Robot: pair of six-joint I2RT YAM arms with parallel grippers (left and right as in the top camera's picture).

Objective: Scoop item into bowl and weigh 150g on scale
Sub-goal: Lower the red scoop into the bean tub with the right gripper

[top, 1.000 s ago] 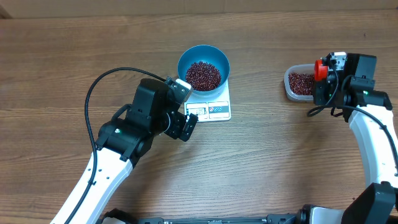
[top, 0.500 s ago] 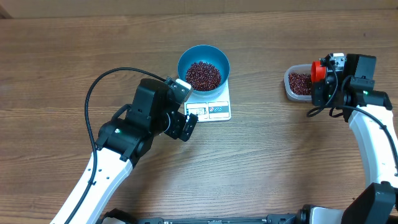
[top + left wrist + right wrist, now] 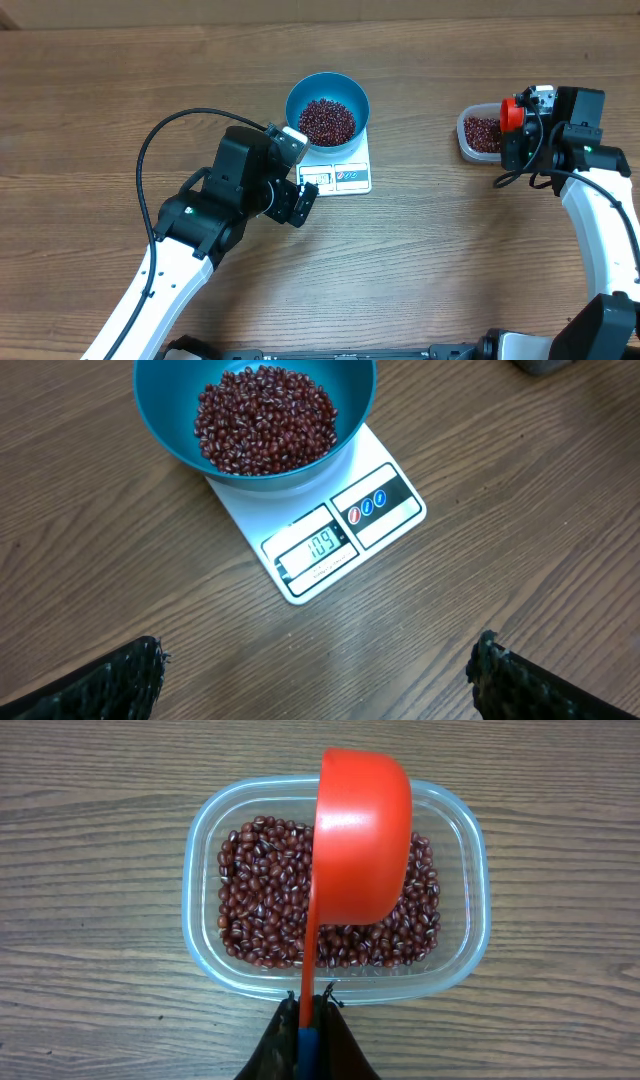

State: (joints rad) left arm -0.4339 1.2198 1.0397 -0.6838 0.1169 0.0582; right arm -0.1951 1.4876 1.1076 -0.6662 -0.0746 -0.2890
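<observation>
Some way short of target, judging by the scale (image 3: 385, 510) display (image 3: 320, 545) under the bowl (image 3: 160, 410) of beans (image 3: 265, 418). Keeping left gripper (image 3: 315, 680) spread, empty, back for a clear reading. Pinching scoop (image 3: 362, 830) in right gripper (image 3: 310, 1015) over container (image 3: 200, 900), ready to dig for more. Unchanged from the earlier frames.

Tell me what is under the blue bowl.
The white scale lies under the bowl, which holds beans. Its display and buttons show past the rim; the rest of its top is covered by the bowl.
</observation>
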